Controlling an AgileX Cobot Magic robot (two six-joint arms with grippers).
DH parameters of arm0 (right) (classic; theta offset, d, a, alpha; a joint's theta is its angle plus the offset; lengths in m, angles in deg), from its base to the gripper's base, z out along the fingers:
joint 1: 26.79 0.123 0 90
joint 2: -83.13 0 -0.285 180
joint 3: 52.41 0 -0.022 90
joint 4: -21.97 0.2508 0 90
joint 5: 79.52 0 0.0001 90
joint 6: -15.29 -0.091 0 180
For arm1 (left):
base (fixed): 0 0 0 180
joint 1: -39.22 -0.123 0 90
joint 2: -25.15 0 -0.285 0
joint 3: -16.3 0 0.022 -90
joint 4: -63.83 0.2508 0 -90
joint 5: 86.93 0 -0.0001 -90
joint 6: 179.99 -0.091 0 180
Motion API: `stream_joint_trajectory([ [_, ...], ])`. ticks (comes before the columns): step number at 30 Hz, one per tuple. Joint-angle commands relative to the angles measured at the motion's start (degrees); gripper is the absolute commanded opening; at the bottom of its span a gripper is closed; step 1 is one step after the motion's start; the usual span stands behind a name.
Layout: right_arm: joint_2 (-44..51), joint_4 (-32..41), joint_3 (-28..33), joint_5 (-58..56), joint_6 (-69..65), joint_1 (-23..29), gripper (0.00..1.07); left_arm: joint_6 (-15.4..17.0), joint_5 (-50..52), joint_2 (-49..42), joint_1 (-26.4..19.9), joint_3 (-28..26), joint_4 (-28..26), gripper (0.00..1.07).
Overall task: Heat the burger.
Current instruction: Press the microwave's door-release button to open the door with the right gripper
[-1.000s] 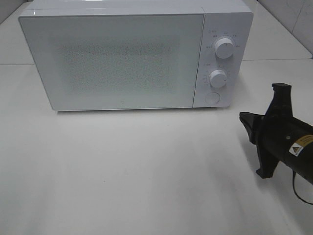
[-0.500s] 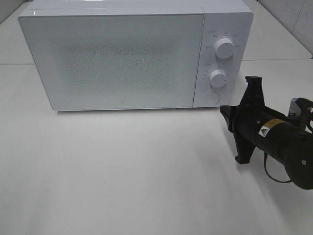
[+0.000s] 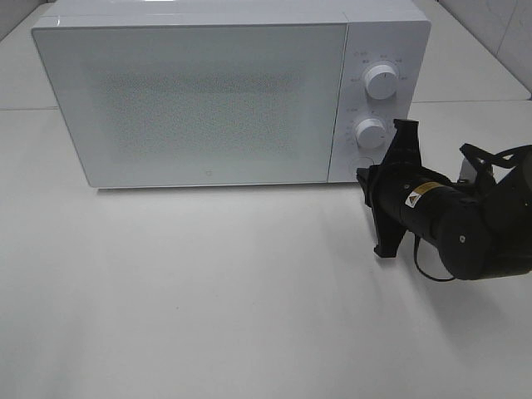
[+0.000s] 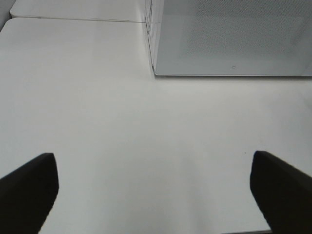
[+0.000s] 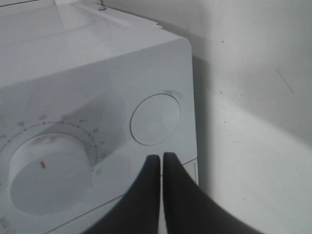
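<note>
The burger is out of view in every frame. The white microwave (image 3: pixel 199 100) stands at the back of the table with its door closed. My right gripper (image 3: pixel 362 176) is shut with nothing in it. Its tips (image 5: pixel 161 157) point at the control panel, just short of the round door button (image 5: pixel 156 119) and below the lower knob (image 3: pixel 371 131). My left gripper (image 4: pixel 156 195) is open and empty, its dark fingers (image 4: pixel 29 187) spread wide over bare table off the microwave's front left corner (image 4: pixel 155 73). The exterior high view does not show the left gripper.
An upper knob (image 3: pixel 381 81) sits above the lower one on the panel. White tabletop (image 3: pixel 208 291) stretches in front of the microwave. A tiled wall (image 3: pixel 499 25) rises at the far right. The right arm's cable (image 3: pixel 432 270) hangs under its body.
The right gripper has moved left and toward the microwave, from the right edge of the table up to the control panel beside the round button. It stayed shut.
</note>
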State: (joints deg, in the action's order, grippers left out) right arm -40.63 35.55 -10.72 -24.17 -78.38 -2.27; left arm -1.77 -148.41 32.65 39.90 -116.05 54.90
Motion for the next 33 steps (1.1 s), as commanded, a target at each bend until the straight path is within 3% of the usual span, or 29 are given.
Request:
stream_joint_trajectory([
  [1, -0.7, 0.1, -1.5, -0.9, 0.9, -0.6, 0.00, -0.1, 0.3, -0.8, -0.1, 0.0, 0.2, 1.00],
  [24, -4.3, 4.7, -9.8, -4.5, 7.7, -2.5, 0.00, -0.1, 0.3, -0.8, -0.1, 0.0, 0.2, 1.00],
  [33, -5.4, 5.9, -11.1, 5.8, 7.6, -2.5, 0.00, -0.1, 0.3, -0.8, -0.1, 0.0, 0.2, 1.00],
])
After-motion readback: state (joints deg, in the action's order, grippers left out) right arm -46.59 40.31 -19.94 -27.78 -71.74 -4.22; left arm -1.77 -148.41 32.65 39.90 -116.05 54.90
